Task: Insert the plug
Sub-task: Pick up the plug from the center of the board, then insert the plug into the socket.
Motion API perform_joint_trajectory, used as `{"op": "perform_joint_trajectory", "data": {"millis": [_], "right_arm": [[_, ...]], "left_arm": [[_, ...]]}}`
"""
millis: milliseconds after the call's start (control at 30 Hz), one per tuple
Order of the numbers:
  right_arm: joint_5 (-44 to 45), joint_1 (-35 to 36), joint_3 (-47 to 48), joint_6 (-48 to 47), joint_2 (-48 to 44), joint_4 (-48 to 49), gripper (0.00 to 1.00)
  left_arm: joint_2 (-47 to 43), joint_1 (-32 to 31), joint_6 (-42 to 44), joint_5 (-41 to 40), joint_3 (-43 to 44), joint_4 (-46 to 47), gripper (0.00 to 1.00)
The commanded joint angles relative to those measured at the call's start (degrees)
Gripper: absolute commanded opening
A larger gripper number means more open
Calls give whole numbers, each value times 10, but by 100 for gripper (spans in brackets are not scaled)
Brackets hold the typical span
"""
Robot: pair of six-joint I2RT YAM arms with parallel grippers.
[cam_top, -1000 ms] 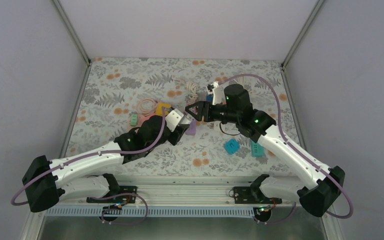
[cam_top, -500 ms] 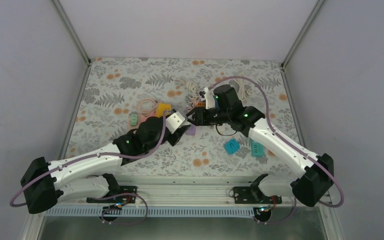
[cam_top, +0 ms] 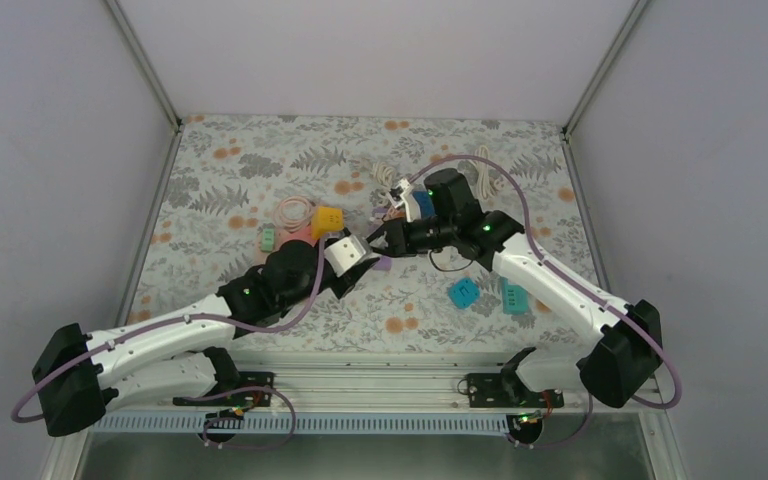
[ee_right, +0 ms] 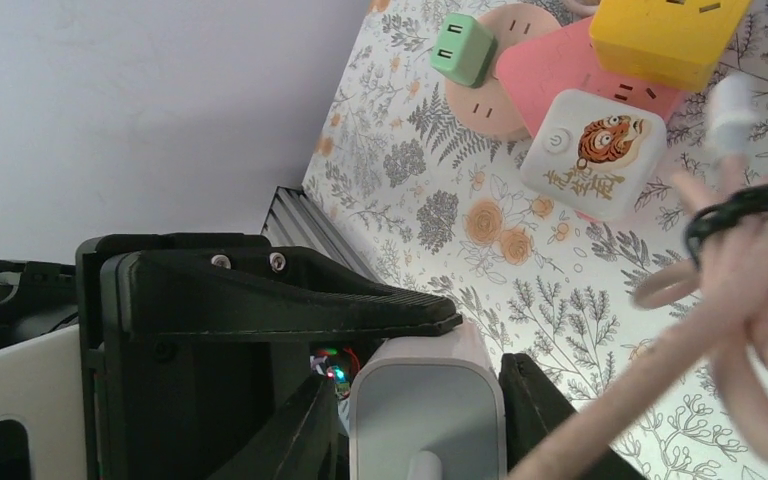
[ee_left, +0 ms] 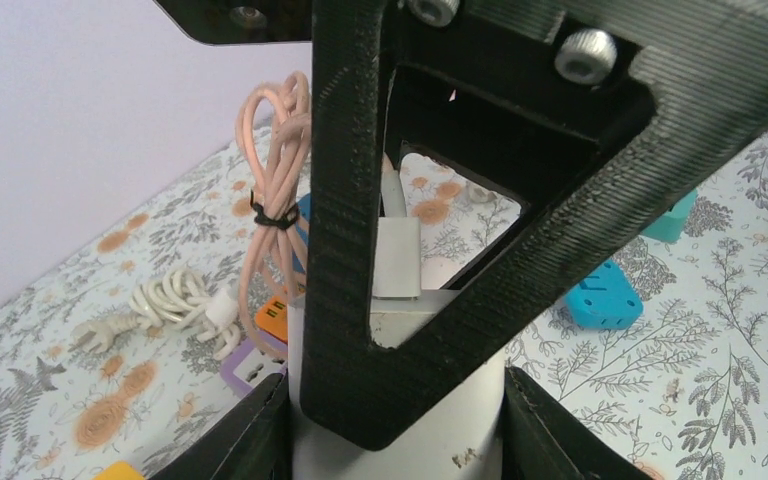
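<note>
Compared with a second earlier, the right gripper (ee_right: 422, 400) has shifted slightly beside the left gripper (ee_left: 398, 455). The left arm has shifted slightly, showing more of one yellow cube (cam_top: 326, 221).

The left fingers clamp a white block (ee_left: 450, 445). Both wrist views show the plug (ee_left: 397, 258) standing on that block's top, inside the right finger frame. The right fingers flank the plug and are still closing on it, though contact is hard to confirm.

Only the right wrist view shows one tiger-printed cube (ee_right: 590, 155) and one green adapter (ee_right: 463, 48) beyond the fingertips. Two teal blocks (cam_top: 463, 292) lie back along the right arm.
</note>
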Motion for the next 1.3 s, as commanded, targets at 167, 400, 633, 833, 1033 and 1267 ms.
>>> {"op": "perform_joint_trajectory", "data": {"millis": [167, 400, 633, 833, 1033, 1267], "right_arm": [[13, 2, 12, -32, -18, -25, 11], [132, 2, 17, -34, -38, 5, 9], [367, 1, 59, -39, 24, 3, 9], [515, -1, 125, -43, 140, -10, 8], [555, -4, 176, -38, 255, 0, 7], [530, -10, 179, -15, 328, 35, 5]], "left_arm": [[5, -4, -10, 3, 21, 3, 39], [7, -3, -114, -92, 49, -47, 83], [-33, -3, -215, -248, 90, -157, 86], [-98, -2, -291, -310, 136, -258, 93], [-142, -2, -324, -317, 156, -317, 100], [-167, -1, -325, -284, 158, -320, 100]]}}
